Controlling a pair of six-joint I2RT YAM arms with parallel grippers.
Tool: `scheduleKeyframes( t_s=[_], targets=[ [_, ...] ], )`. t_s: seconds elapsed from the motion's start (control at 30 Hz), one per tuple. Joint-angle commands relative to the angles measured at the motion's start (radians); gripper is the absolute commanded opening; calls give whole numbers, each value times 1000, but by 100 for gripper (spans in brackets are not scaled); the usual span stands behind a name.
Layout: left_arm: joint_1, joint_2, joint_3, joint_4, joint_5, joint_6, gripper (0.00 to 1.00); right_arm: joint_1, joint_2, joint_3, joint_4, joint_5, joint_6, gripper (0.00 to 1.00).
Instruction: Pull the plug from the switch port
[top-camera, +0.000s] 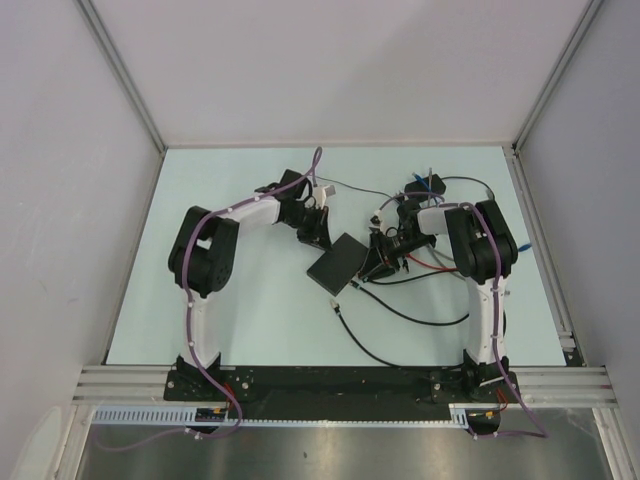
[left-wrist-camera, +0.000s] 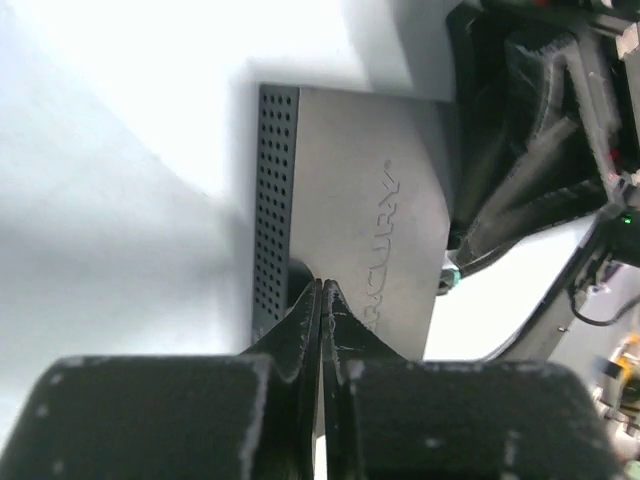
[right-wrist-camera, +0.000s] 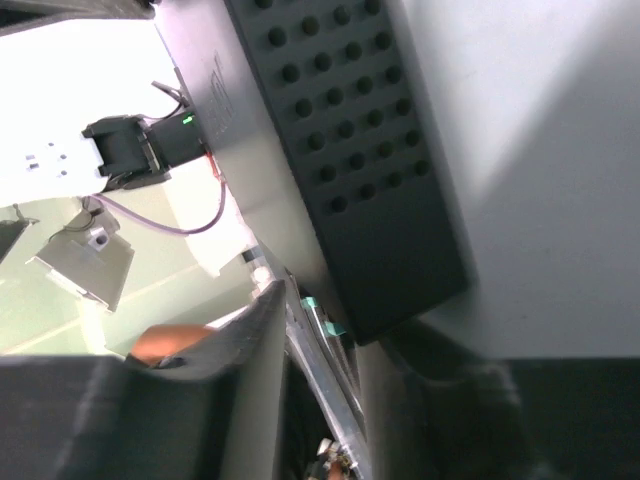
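While both arms reach in over the pale table (top-camera: 250, 330), a flat black box (top-camera: 338, 262) lies between them near the table's middle, turned at an angle to its edges. The left arm (top-camera: 205, 255) bends in from the left side. The left jaws are pressed together with no gap between them, their tips at one edge of the box's top. Raised lettering (left-wrist-camera: 385, 235) runs along that matte top, and rows of small round holes (left-wrist-camera: 272, 190) line the side wall beside it.

The right arm (top-camera: 480, 245) comes in from the opposite side. A teal-tipped plug (right-wrist-camera: 312, 303) sits against the box edge facing that arm, just beside a corner. The port is hidden behind the plug, so which socket it is cannot be told. The right jaws stand partly spread about that corner, one finger (right-wrist-camera: 255, 330) just beside the plug. Whether they pinch it, I cannot tell.

Black cables (top-camera: 400, 310) loop loose across the table in front of the right arm, and a thin red one (top-camera: 430, 262) lies among them.
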Motion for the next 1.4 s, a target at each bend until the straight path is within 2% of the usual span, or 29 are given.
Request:
scheduleKeyframes(
  t_s=[0.0,0.07,0.17,0.3,0.47,0.53,0.8,0.97,1.1,1.17,1.27,1.37],
  targets=[
    [12,13,-39,3,-202,102,6,1,59,-35,-10,324,-65,44],
    [11,-32,-45,14,-153,96,21,-4,46,-35,-5,321,-64,50],
    [-6,-115,-57,19,-117,102,24,-20,37,-35,24,322,-42,50],
    [-38,-162,-69,-15,-102,129,26,-19,49,-33,64,345,-17,48],
    [-69,-141,-112,-15,-105,140,27,-8,92,-24,104,361,45,44],
    [-86,-133,-127,-9,-105,142,27,5,117,1,93,376,50,41],
    [-137,-92,-141,26,-113,137,26,6,167,42,48,466,99,39],
    [-147,-71,-131,25,-126,129,26,53,189,71,-4,548,88,22],
    [-149,-63,-132,22,-166,125,25,70,252,126,-65,586,72,4],
    [-149,-55,-135,23,-171,126,24,75,287,166,-147,574,39,0],
    [-149,-37,-135,20,-189,109,20,64,322,228,-253,566,-17,0],
    [-143,-14,-128,10,-221,93,17,52,295,168,-296,545,-48,0]
  ],
)
